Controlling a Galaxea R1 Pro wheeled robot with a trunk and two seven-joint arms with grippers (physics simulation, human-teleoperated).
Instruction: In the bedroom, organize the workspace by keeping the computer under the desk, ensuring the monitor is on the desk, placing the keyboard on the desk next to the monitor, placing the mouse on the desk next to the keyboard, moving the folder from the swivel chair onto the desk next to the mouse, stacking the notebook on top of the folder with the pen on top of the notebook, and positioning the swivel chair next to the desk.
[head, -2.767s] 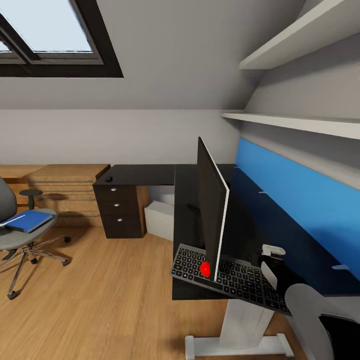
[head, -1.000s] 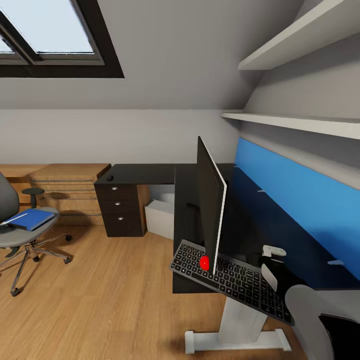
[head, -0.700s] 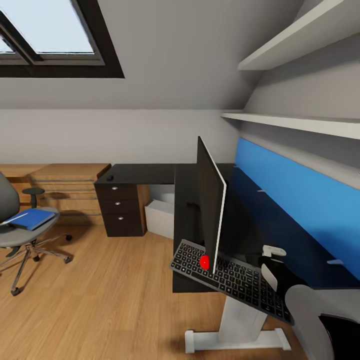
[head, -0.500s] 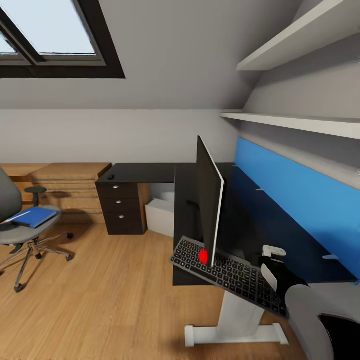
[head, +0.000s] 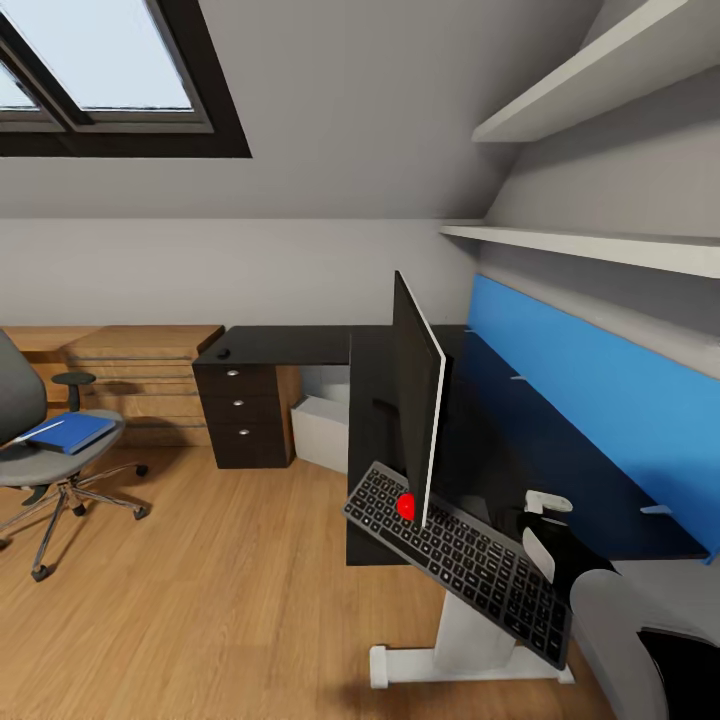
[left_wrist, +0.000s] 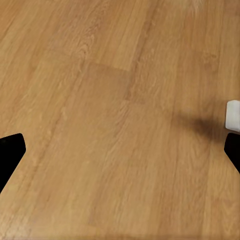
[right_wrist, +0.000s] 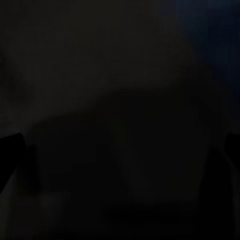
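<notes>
well, from the head view the desk (head: 290, 347) runs as a glossy black l along the wall, with its drawer unit (head: 241, 415) showing three round silver knobs. the monitor (head: 415, 410) stands on the desk top seen nearly edge-on, its red dot low at the near corner. the keyboard (head: 460, 556) lies tilted at the foot of the monitor, one end up on the desk edge by the red dot and the other end hanging past the desk towards the robot's right arm (head: 560, 555). no lettering on the keys can be read at this size, and no brand or label shows on the monitor or anything else.

the mouse (head: 222, 353) is a tiny dark lump on the far wing of the desk, above the drawer unit. the computer (head: 322, 430) sits pale under the desk, just beside the drawers. off to the left the swivel chair (head: 40, 450) stands on the wood floor (head: 200, 600), well apart from the desk, with the folder (head: 68, 432) lying blue on its seat. a blue panel (head: 600, 400) lines the wall behind the desk, and white shelves (head: 590, 245) run above it.

the left wrist view looks at bare floor, with the left gripper (left_wrist: 120, 155) spread wide, its black fingertips (left_wrist: 10, 150) at either edge and nothing between them. the right wrist view is almost wholly dark, so i cannot tell how the right jaws stand.
</notes>
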